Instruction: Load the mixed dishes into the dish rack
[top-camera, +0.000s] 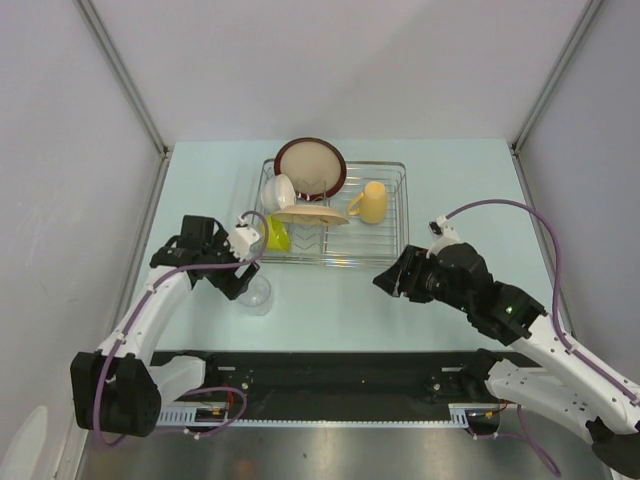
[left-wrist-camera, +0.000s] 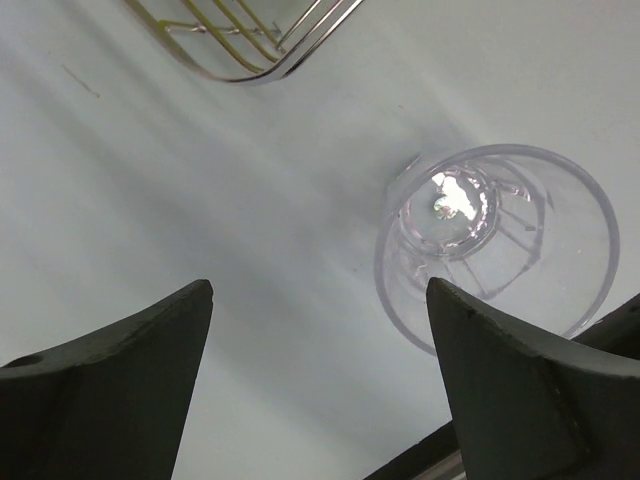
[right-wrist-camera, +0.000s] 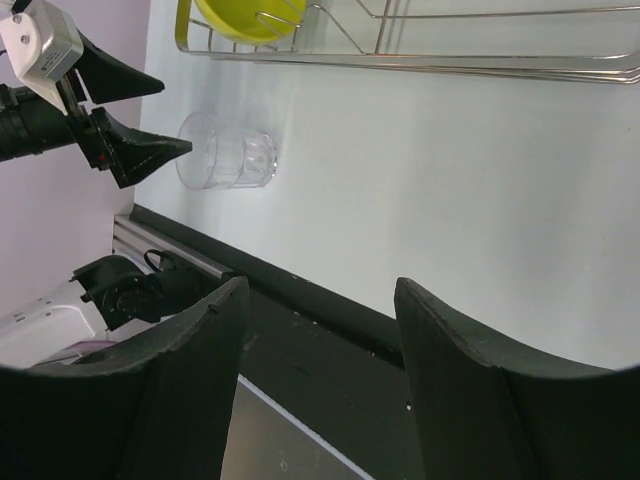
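Note:
The small clear glass (top-camera: 257, 296) (left-wrist-camera: 497, 245) (right-wrist-camera: 227, 152) stands upright on the table just in front of the dish rack (top-camera: 404, 215). My left gripper (top-camera: 240, 284) (left-wrist-camera: 320, 290) hovers open over it, offset so the glass lies outside the gap, beside one finger (left-wrist-camera: 520, 390). In the rack sit the red-rimmed plate (top-camera: 311, 168), white bowl (top-camera: 279, 191), cream plate (top-camera: 311, 214), pale yellow mug (top-camera: 369, 202) and lime-green bowl (top-camera: 277, 235) (right-wrist-camera: 250, 15). My right gripper (top-camera: 387, 280) (right-wrist-camera: 320, 285) is open and empty, raised well over the table to the right of the rack's front.
The rack's near-left corner (left-wrist-camera: 250, 40) is close behind the glass. A black rail (top-camera: 330, 370) (right-wrist-camera: 300, 300) runs along the table's near edge. Grey walls close in the left and right sides.

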